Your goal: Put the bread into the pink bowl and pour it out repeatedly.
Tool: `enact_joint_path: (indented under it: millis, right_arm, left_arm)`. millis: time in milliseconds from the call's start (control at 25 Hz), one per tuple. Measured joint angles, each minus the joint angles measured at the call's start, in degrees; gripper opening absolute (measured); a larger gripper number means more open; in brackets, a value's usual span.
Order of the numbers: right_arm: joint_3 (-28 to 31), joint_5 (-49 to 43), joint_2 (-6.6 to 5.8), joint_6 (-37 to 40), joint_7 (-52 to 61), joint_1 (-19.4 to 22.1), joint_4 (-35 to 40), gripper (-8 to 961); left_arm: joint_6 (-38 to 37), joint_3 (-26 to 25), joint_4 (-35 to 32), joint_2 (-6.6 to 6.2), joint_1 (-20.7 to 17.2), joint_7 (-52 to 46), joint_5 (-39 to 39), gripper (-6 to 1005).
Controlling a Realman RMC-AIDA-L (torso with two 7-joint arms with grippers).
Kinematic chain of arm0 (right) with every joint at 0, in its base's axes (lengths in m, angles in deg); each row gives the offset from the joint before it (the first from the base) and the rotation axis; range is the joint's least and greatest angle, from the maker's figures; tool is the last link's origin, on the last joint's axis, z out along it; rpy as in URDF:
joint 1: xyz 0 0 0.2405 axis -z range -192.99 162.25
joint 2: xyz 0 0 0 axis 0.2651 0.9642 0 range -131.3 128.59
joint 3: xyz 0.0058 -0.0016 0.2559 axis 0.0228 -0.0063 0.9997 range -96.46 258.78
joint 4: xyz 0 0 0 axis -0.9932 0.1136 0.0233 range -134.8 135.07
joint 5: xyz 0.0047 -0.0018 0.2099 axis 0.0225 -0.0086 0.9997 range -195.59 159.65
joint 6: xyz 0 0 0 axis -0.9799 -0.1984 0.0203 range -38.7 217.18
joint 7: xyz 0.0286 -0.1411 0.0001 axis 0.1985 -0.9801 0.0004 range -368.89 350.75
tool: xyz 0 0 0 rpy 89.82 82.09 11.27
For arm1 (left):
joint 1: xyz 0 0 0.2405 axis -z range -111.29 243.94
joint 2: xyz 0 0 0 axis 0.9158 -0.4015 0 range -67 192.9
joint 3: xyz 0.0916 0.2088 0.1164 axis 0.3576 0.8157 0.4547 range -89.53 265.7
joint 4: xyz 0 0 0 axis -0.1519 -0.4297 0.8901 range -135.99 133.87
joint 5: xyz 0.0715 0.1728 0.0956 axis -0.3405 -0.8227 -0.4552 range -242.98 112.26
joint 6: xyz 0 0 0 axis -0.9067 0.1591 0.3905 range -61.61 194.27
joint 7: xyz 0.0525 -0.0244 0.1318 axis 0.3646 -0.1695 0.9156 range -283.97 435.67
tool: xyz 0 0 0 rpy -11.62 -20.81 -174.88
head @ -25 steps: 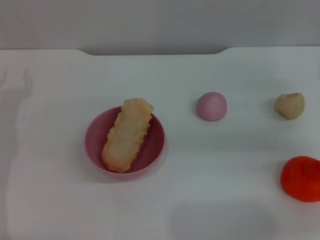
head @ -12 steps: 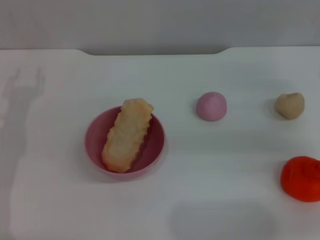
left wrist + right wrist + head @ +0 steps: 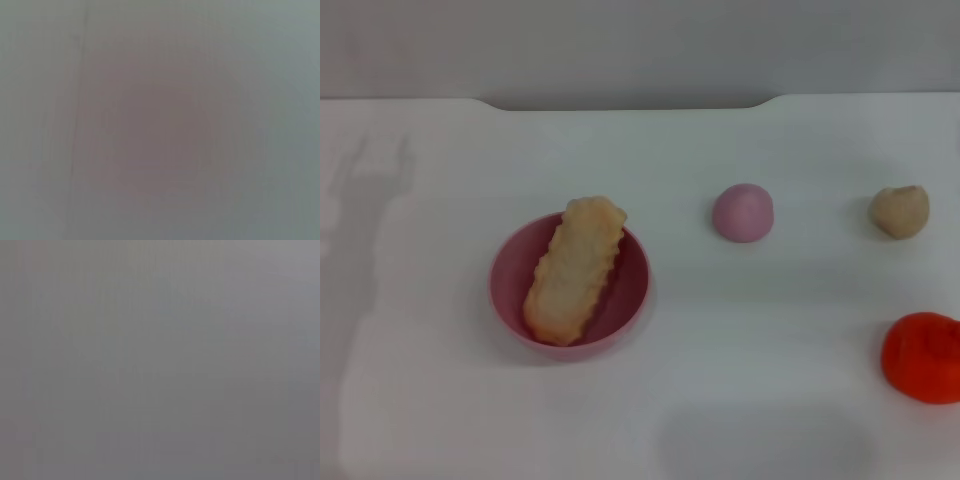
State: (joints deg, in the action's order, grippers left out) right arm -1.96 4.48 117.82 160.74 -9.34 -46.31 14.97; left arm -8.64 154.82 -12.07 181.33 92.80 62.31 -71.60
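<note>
Currently the bread (image 3: 574, 270) sits in the pink bowl (image 3: 508, 285), so the "put in" half of a cycle reads as done; the pour-out is what's left, and the task says repeat, so likely more cycles after that.

Position: the bowl stands upright on the white surface (image 3: 470, 420), left of centre, mid-depth. Bread lies across it pale side up, ridged edges visible along both long sides.

Orientation: its long axis runs from near-left to far-right, closer to near-far than to left-right. The near end is down inside the bowl against the near wall; the far end rides up on the far rim and pokes slightly past it. So it's leaning, not flat on the bowl floor.

Neither gripper is in the head view, and both wrist views show only blank grey, so I cannot tell whether the right set of fingers is apart or together; the left set is partly open. Only a faint arm-like shadow falls on the surface at far left.

Other items, all well apart from the bowl: pink ball (image 3: 743, 212) to the right, tan lump (image 3: 899, 211) further right, red-orange lump (image 3: 923, 357) at the near-right edge.

For the pour, my guess is the overhanging far end will make the bread slide out easily once the bowl tips.
</note>
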Motion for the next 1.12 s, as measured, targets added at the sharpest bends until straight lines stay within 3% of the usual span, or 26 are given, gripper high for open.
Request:
enact_joint_path:
  millis: [600, 1120]
  right_arm:
    - [-2.23, -0.11, 0.11, 0.04, 0.04, -0.37, 0.24, 483]
    - [-1.71, 0.24, -0.34, -0.47, 0.09, -2.21, 0.04, 483]
  left_arm:
    - [1.01, 6.03, 0.09, -0.18, 0.42, 7.49, 0.01, 534]
    - [3.75, 5.49, 0.23, -0.10, 2.15, 7.03, 0.46, 534]
